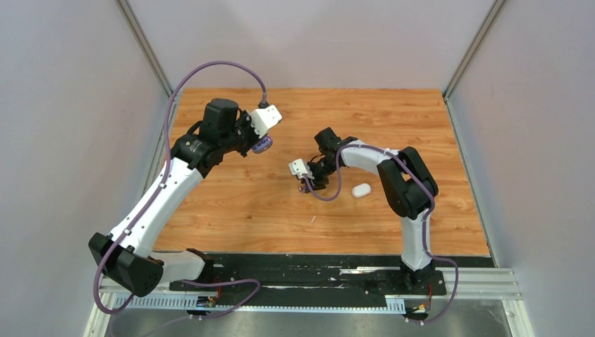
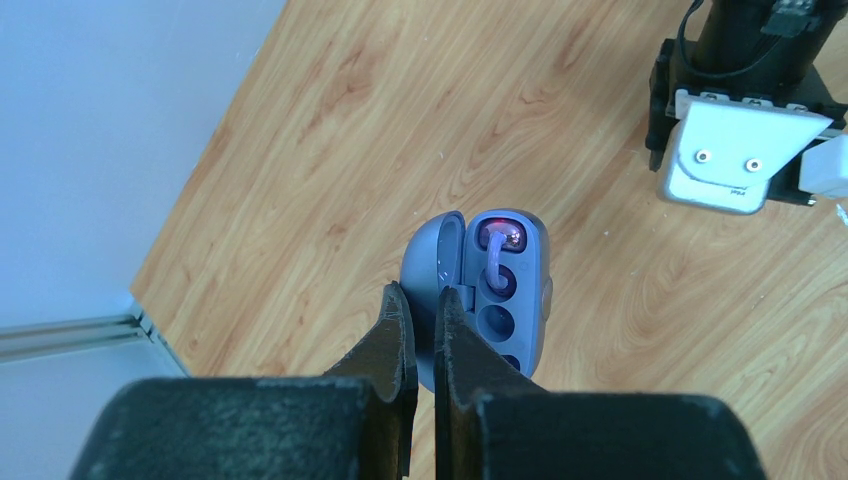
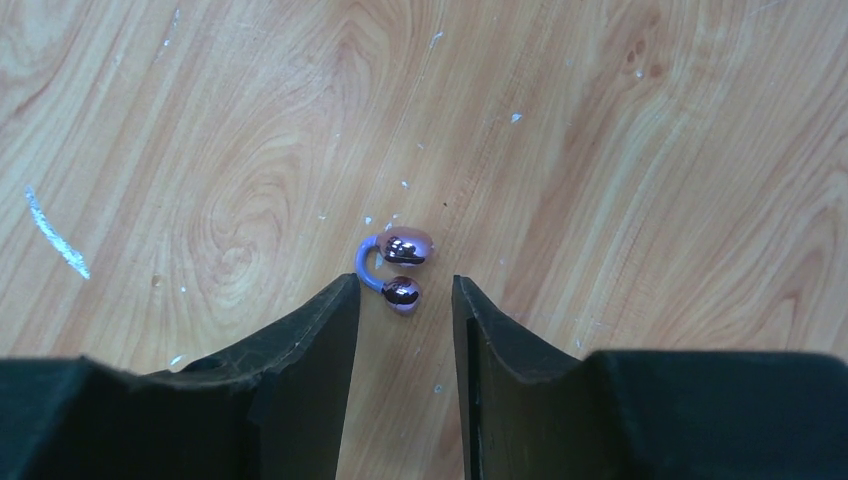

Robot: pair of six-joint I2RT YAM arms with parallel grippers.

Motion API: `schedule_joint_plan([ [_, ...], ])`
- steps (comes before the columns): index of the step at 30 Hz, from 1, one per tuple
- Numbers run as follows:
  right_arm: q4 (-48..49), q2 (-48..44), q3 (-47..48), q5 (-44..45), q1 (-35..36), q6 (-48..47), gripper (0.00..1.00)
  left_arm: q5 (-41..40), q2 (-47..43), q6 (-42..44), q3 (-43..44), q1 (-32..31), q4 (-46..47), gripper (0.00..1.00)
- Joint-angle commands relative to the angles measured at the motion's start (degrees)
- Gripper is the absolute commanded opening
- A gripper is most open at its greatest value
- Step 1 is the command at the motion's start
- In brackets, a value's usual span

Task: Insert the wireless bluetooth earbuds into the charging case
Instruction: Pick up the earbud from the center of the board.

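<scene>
Left arm [image 1: 168, 189] rises from lower left of the overhead view and reaches to upper left of centre, wrist bent to the right. The left gripper [image 2: 420, 295] is pinched narrow on the hinge edge of an open, glossy blue-purple oval charging case [image 2: 500, 300], which looks held above the wood-grain table [image 1: 245, 217]. In the left wrist view the case sits mid-frame, lid [image 2: 435, 255] swung open to the left. One seated purple earbud [image 2: 500, 240] sits in the top socket, its lilac band running down to the next one; round sockets show below it.

Right arm [image 1: 403, 182] rises from lower right, elbow folded at right of centre, forearm running left, wrist tipped down at the table near frame centre. The right gripper [image 3: 405, 283] is spread fairly wide with nothing gripped, fingertips straddling a loose purple earbud [image 3: 407, 247]. This one is two glossy purple beads joined by a curved lilac band, lying on the table at centre of the right wrist view. Its lower bead is between the fingertips with a gap on each side; the upper bead is just beyond them.

A closed white oval case [image 1: 361, 190] lies on the table just right of the right gripper, apart from it.
</scene>
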Motion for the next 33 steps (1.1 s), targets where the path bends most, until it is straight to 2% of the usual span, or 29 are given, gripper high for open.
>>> schedule_joint_plan([
  [1, -5.2, 2.3, 4.3, -0.6, 0.9, -3.6, 0.38, 0.7, -1.4, -0.1, 0.8, 0.4, 1.2, 0.0],
  [9, -12.5, 4.5, 6.6, 1.7, 1.2, -7.5, 0.33, 0.9, -1.5, -0.5, 0.7, 0.5, 1.4, 0.0],
  [13, -14.4, 4.6, 6.3, 1.8, 1.4, -7.5, 0.19, 1.1, -1.4, -0.7, 0.7, 0.6, 1.5, 0.0],
  [23, -13.6, 3.3, 5.9, -0.2, 1.7, -1.6, 0.05, 1.6, -1.0, -1.3, 0.4, 0.6, 1.9, 0.0],
  [28, -13.8, -2.7, 6.1, -8.4, 0.7, 3.6, 0.02, 2.0, -0.9, -1.8, -0.2, 0.6, 2.1, 0.0],
  [33, -14.9, -6.9, 10.9, -24.4, -3.8, 16.1, 0.0, 2.5, -0.8, -1.9, -2.3, 0.8, 4.2, 0.0],
])
